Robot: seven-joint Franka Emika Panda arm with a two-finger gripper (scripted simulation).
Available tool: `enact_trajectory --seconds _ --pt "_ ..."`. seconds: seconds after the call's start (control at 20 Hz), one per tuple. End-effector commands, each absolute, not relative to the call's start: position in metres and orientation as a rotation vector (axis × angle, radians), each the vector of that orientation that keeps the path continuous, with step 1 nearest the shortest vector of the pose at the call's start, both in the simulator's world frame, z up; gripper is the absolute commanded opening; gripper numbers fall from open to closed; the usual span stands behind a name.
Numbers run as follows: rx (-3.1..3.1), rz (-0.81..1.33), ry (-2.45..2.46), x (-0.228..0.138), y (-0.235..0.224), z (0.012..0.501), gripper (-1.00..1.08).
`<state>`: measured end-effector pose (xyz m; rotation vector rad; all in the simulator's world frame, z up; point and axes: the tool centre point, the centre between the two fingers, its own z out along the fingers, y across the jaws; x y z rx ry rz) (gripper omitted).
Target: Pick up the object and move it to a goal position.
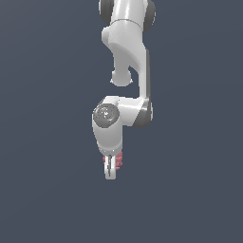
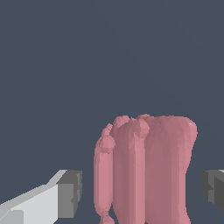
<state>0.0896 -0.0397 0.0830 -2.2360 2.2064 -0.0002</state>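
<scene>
The object (image 2: 148, 170) is a pinkish-red ribbed piece with rounded ridges. In the wrist view it fills the space between my two fingers. My gripper (image 2: 141, 192) is open around it. One grey pad (image 2: 70, 192) stands a small gap away from the object, and the other pad (image 2: 213, 188) is close to its opposite side. In the exterior view my gripper (image 1: 110, 171) points down, seen edge-on, and the object (image 1: 119, 160) shows only as pink ridges on either side of the white fingers.
The white arm (image 1: 128, 52) reaches down from the top of the exterior view. The ground (image 1: 47, 190) is a plain dark blue-grey surface with no other things in view.
</scene>
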Motion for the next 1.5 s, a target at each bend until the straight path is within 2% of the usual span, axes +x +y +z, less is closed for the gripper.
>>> enact_trajectory --seconds 0.0,0.35,0.4,1.05,1.45 --pt "-2.235 0.0 2.208 0.089 -0.04 0.07 1.0" --pt "-2.234 0.0 2.209 0.091 -0.04 0.064 1.0" --pt "-2.234 0.0 2.209 0.091 -0.04 0.064 -1.0" --pt "-2.234 0.0 2.209 0.09 -0.036 0.064 -1.0" --pt "-2.235 0.0 2.208 0.086 0.015 0.07 -1.0"
